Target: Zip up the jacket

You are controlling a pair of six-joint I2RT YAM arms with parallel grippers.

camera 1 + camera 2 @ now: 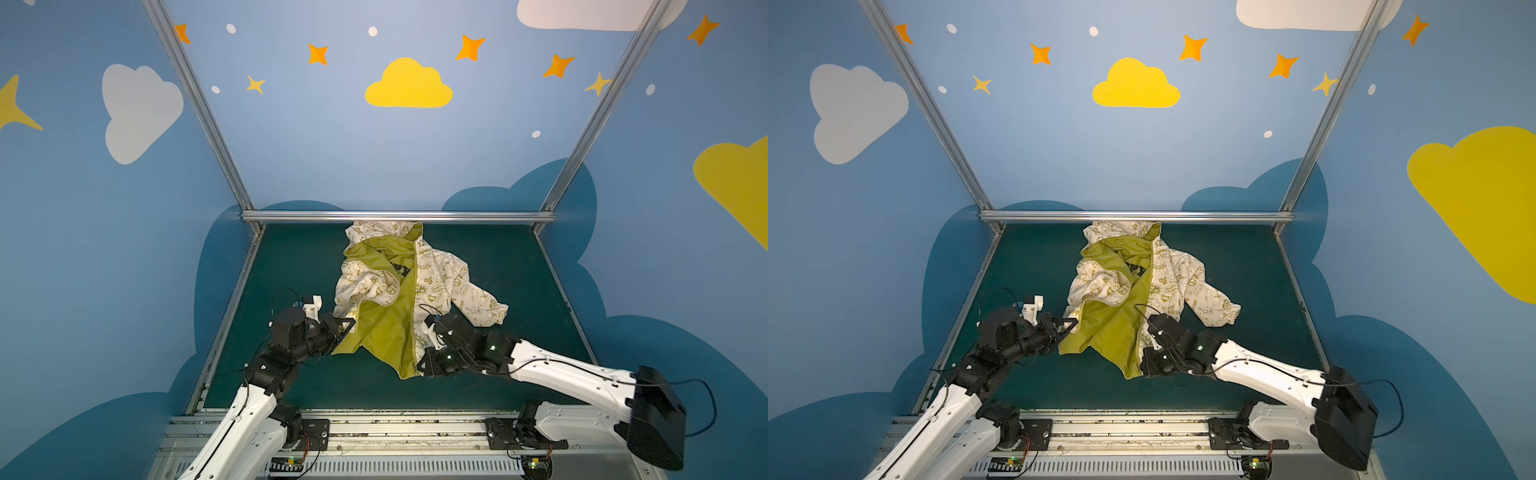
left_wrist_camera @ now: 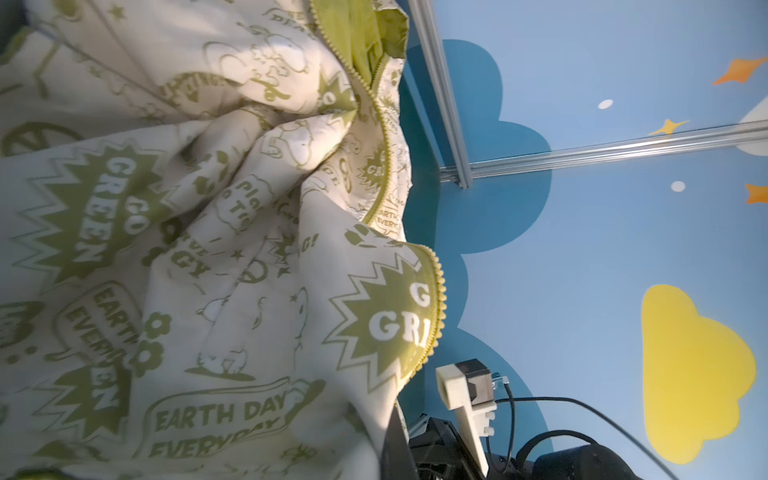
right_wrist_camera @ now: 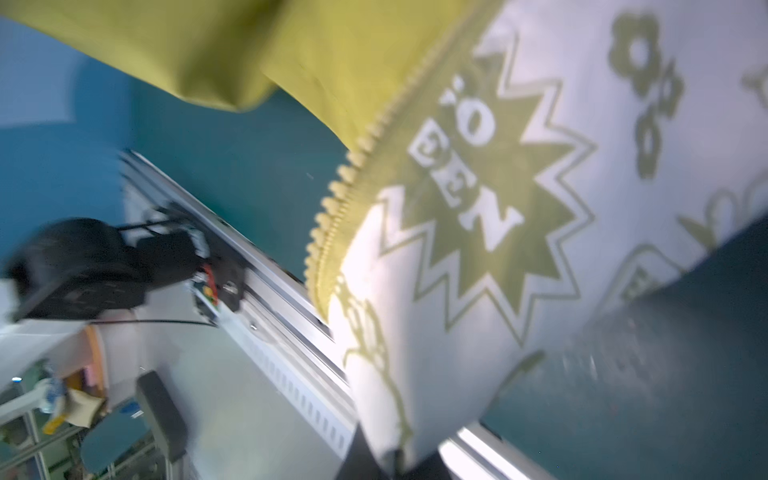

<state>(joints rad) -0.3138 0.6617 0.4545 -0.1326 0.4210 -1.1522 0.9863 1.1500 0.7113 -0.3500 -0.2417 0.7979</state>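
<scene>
The jacket (image 1: pixel 436 278) lies open on the dark green table in both top views (image 1: pixel 1167 282), yellow-green lining up, hood at the back rail. Its olive zipper (image 1: pixel 414 316) is undone and runs down the middle. My left gripper (image 1: pixel 348 326) is shut on the edge of the left front panel (image 1: pixel 1071 325). My right gripper (image 1: pixel 420 368) is shut on the lower hem of the right front panel beside the zipper (image 1: pixel 1142 365). The left wrist view is filled with printed fabric (image 2: pixel 208 249) edged by zipper teeth (image 2: pixel 438 307). In the blurred right wrist view, zipper teeth (image 3: pixel 332 208) curve past printed cloth that runs into the jaws.
An aluminium rail (image 1: pixel 399 216) bounds the table at the back, with slanted posts at both corners. The arms' base rail (image 1: pixel 399 428) runs along the front edge. Blue painted walls close in the sides. One sleeve (image 1: pixel 486 309) sprawls to the right.
</scene>
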